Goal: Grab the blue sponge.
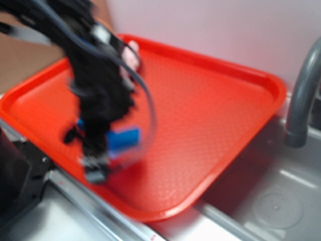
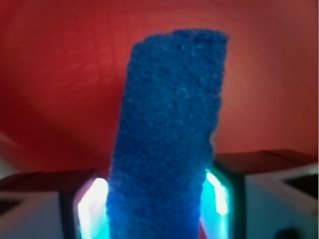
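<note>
grasp step: gripper [image 2: 157,209] clamped on the blue sponge [image 2: 169,134], mid-frame in wrist view, lower left over the red tray [image 1: 210,125] outside. next likely a steady lift, grip kept tight.

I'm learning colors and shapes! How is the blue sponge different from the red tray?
The blue sponge is blue with a rough, fuzzy top; the red tray is red with a fine bumpy pattern. The sponge is small and narrow, the tray wide, with a raised rim. The sponge sits squeezed between the gripper fingers, while the tray lies flat beside the sink. Only the tray has rounded corners.
</note>
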Available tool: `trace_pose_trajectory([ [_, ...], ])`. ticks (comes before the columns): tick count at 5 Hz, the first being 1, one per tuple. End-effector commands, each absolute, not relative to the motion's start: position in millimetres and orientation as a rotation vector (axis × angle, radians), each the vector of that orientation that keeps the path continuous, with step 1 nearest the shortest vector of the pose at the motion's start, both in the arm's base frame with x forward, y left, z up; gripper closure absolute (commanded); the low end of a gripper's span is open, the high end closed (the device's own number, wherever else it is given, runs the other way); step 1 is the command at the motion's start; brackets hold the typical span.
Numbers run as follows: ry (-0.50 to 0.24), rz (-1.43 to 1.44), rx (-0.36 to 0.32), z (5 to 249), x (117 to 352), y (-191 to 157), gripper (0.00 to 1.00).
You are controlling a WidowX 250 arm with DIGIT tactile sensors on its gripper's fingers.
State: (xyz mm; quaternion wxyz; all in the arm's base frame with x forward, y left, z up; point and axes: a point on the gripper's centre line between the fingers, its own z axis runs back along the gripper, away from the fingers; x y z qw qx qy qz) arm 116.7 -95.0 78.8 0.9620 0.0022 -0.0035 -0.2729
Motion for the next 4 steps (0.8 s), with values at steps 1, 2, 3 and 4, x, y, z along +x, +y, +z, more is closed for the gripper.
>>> trace_pose_trajectory([
  [1,-0.094,-0.066,-0.054,180,169,-12,1.00],
  [2,-0.119,0.143,-0.053,208,171,-5,1.00],
  [3,-0.137,0.212,-0.074,212,172,-2,1.00],
  [4,-0.074,0.244,-0.042,206,165,-1,1.00],
])
